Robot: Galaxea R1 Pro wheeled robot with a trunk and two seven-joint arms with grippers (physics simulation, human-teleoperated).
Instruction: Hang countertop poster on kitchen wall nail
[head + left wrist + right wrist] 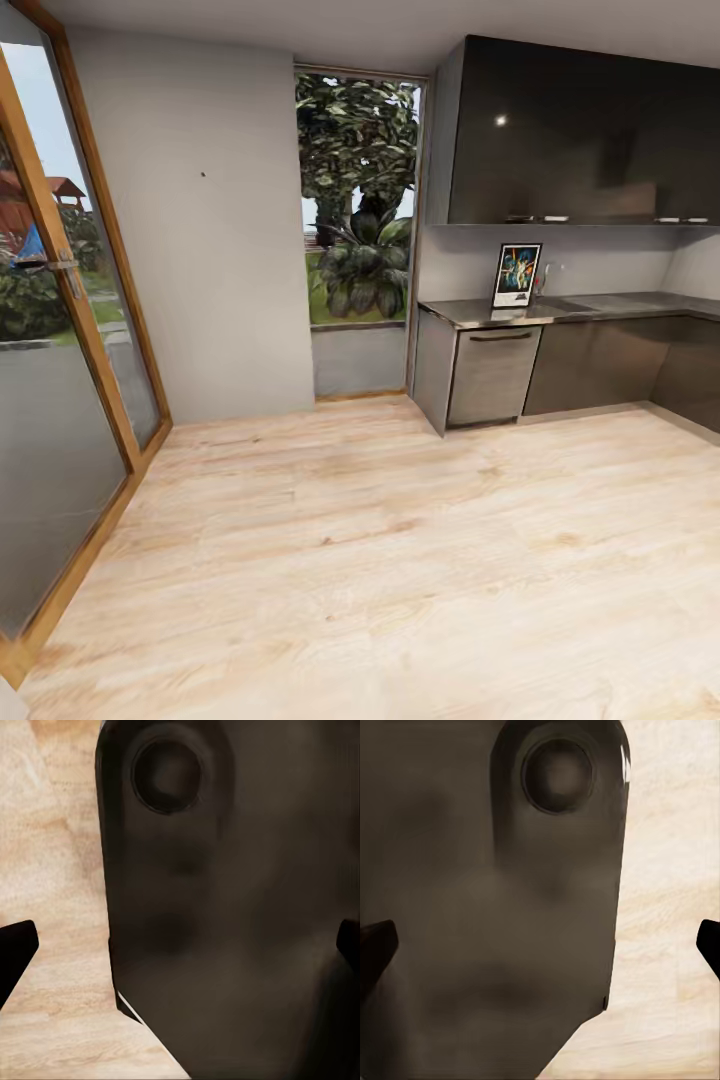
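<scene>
Ahead, the black-framed upright poster (516, 275) stands at the grey glossy countertop's (600, 308) left end, nearer the right arm; both hands spread wide, empty.

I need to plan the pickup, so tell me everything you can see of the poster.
The poster is an upright rectangle with a thin black frame, a white border and colourful figures on a dark ground. It stands on the kitchen countertop near its window end, against the grey back wall, below the dark upper cabinets. Its lettering is too small to read. Nothing else touches it.
</scene>
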